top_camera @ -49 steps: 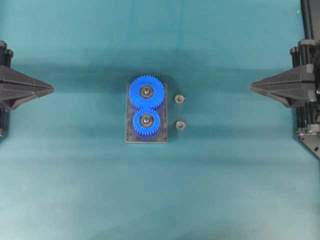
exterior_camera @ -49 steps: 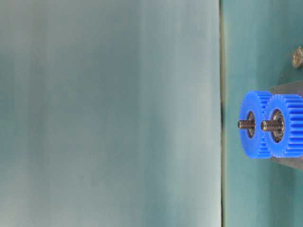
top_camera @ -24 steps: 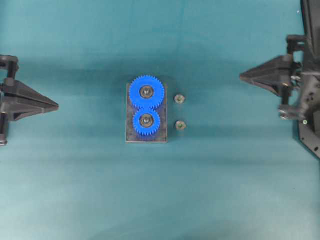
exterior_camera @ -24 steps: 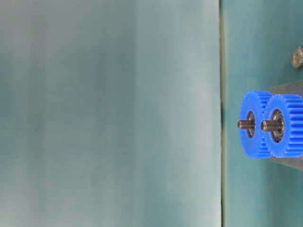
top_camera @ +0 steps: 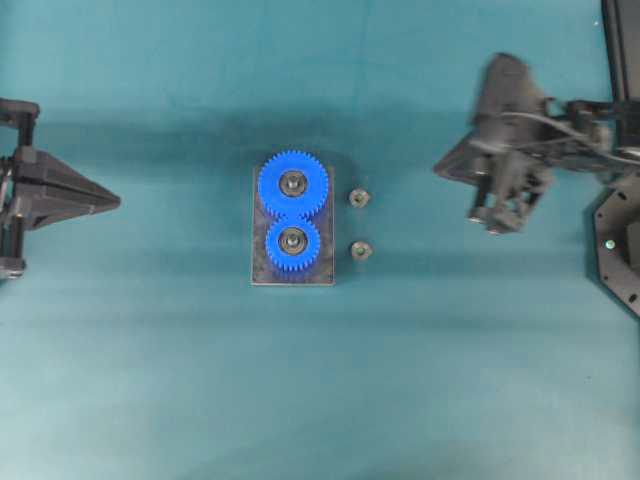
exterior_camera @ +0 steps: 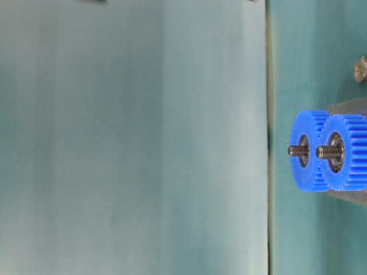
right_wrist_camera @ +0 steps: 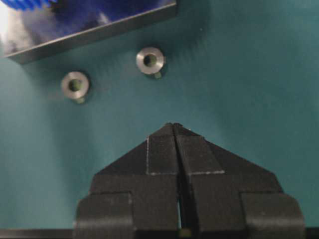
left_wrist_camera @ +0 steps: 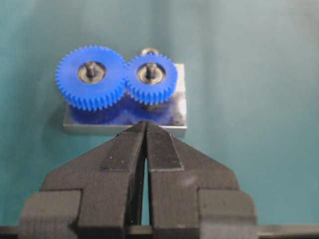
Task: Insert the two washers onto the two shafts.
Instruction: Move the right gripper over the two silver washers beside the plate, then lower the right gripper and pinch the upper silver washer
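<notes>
Two small metal washers [top_camera: 358, 198] [top_camera: 361, 250] lie flat on the cloth just right of a grey baseplate [top_camera: 260, 272]. The plate carries a large blue gear [top_camera: 293, 184] and a smaller one [top_camera: 293, 241], each with a threaded shaft [exterior_camera: 296, 150] [exterior_camera: 324, 152] standing up through its hub. My right gripper [top_camera: 437, 170] is shut and holds nothing, well right of the washers; in its wrist view both washers [right_wrist_camera: 150, 60] [right_wrist_camera: 75, 84] lie ahead of its tip [right_wrist_camera: 173, 124]. My left gripper [top_camera: 118, 203] is shut and holds nothing at the left edge, pointing at the plate [left_wrist_camera: 124, 128].
Teal cloth covers the table all around the plate. The right arm's black base [top_camera: 615, 250] stands at the right edge. A washer [exterior_camera: 360, 69] shows beside the plate in the table-level view.
The right arm has swung out from the right edge toward the middle, its tip now nearer the washers. The left gripper has crept slightly to the right.
</notes>
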